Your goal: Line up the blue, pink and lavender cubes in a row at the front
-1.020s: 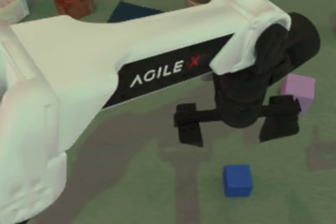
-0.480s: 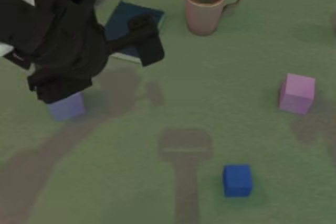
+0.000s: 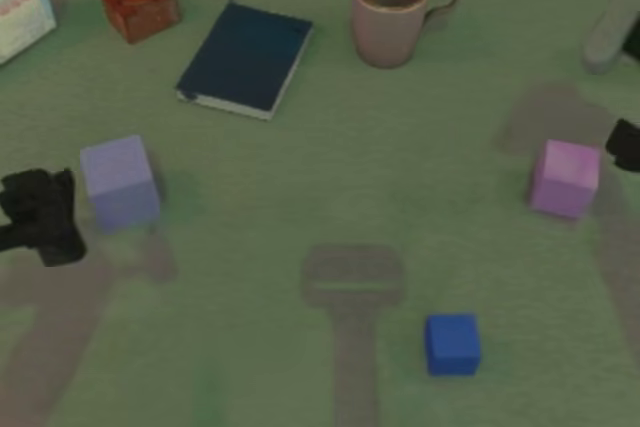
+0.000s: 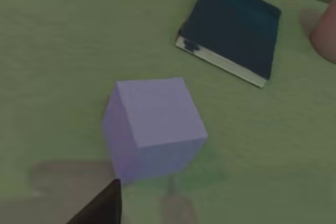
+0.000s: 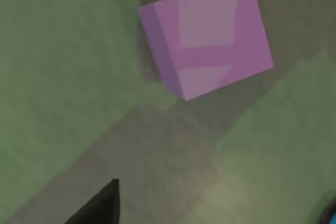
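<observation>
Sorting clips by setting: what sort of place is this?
Probably a rendered tabletop test scene, not a real room: a green table holds plain cubes such as the lavender cube and pink cube, alongside everyday props, a mug and a dark book.

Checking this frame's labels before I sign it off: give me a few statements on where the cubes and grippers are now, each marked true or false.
1. The lavender cube sits at the table's left, with the left gripper just beside it. True.
2. The blue cube is stacked on the pink cube. False: it stands alone on the table, nearer the front, apart from the pink one.
3. The three cubes already form a row. False: they lie scattered, far left, far right and front.
4. The right gripper is at the table's right edge, next to the pink cube. True.
5. The mug lies on the navy book. False: it stands upright to the book's right.
</observation>
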